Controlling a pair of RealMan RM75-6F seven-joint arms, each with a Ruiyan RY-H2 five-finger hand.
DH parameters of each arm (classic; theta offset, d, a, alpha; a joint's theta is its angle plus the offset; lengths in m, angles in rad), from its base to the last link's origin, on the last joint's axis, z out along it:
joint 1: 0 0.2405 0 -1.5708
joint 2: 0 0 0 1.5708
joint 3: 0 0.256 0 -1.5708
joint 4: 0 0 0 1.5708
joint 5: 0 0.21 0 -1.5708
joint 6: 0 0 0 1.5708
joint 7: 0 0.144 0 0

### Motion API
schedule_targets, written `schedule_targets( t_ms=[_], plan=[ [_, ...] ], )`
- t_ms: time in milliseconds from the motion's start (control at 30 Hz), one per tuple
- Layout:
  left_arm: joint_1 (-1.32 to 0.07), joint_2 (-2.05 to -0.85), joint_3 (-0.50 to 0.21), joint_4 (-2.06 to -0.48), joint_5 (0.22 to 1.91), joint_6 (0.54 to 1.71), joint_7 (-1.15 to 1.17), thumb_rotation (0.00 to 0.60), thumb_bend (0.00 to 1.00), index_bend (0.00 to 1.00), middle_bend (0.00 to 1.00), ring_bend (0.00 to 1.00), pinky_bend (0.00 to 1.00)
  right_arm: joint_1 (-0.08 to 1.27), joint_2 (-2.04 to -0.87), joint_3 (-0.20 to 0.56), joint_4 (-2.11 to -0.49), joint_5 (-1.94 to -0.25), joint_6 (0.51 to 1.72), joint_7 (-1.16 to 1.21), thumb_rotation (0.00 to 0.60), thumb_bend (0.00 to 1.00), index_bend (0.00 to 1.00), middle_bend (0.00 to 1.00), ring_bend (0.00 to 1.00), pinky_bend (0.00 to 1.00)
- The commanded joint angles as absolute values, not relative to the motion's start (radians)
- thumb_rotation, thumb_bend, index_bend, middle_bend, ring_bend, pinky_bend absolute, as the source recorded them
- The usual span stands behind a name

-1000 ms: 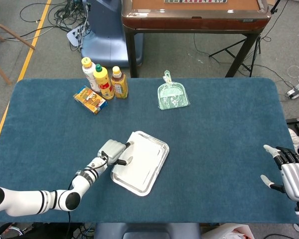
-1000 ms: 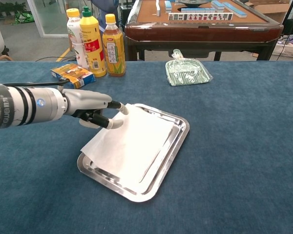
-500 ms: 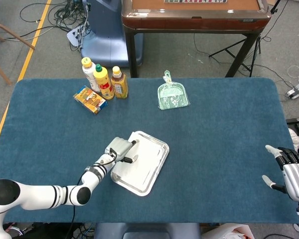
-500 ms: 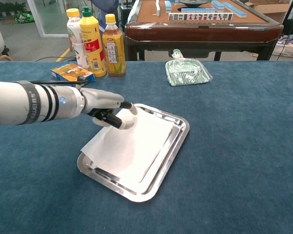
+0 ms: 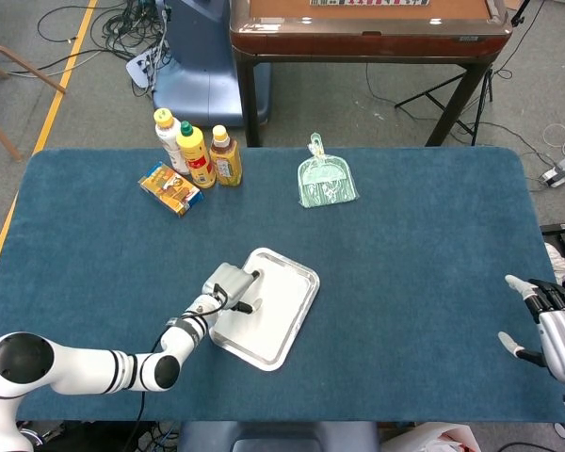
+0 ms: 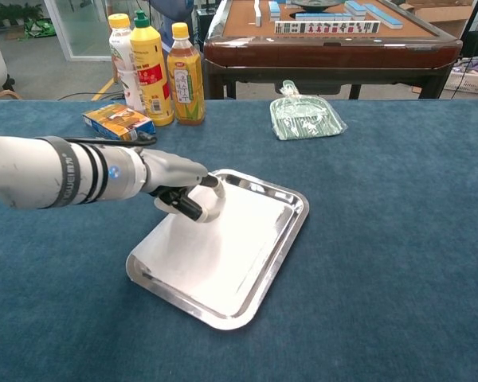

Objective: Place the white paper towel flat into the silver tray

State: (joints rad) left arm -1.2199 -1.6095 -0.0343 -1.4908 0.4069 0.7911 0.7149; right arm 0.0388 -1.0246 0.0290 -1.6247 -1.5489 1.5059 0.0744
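The white paper towel lies spread inside the silver tray, near the table's front left of centre. My left hand reaches over the tray's far left edge. Its thumb and a finger pinch the towel's far left corner, low against the tray. My right hand hovers at the table's right edge, far from the tray; its fingers are apart and it holds nothing. The chest view does not show it.
Three bottles and a snack box stand at the back left. A green dustpan lies at the back centre. A brown mahjong table stands behind the blue table.
My left hand has moved right and down with the towel's corner. The towel, which overhung the tray's left rim, now lies within the tray. The right hand has barely moved.
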Motion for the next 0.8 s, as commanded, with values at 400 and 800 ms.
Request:
schedule_targets(
  t_ms=[400, 800],
  plan=[
    [-1.24, -1.625, -0.023, -1.509, 0.405, 0.816, 0.73, 0.192, 0.39, 0.12, 1.0, 1.0, 1.0, 0.031, -1.023, 0.029, -1.619, -1.55, 1.516, 0.083, 0.6, 0.2, 0.18, 0.26, 0.16, 0.17],
    [-1.252, -1.634, -0.022, -1.5, 0.373, 0.828, 0.743, 0.195, 0.39, 0.12, 1.0, 1.0, 1.0, 0.027, -1.024, 0.029, -1.617, -1.551, 1.522, 0.086, 0.6, 0.2, 0.18, 0.26, 0.16, 0.17]
  ],
)
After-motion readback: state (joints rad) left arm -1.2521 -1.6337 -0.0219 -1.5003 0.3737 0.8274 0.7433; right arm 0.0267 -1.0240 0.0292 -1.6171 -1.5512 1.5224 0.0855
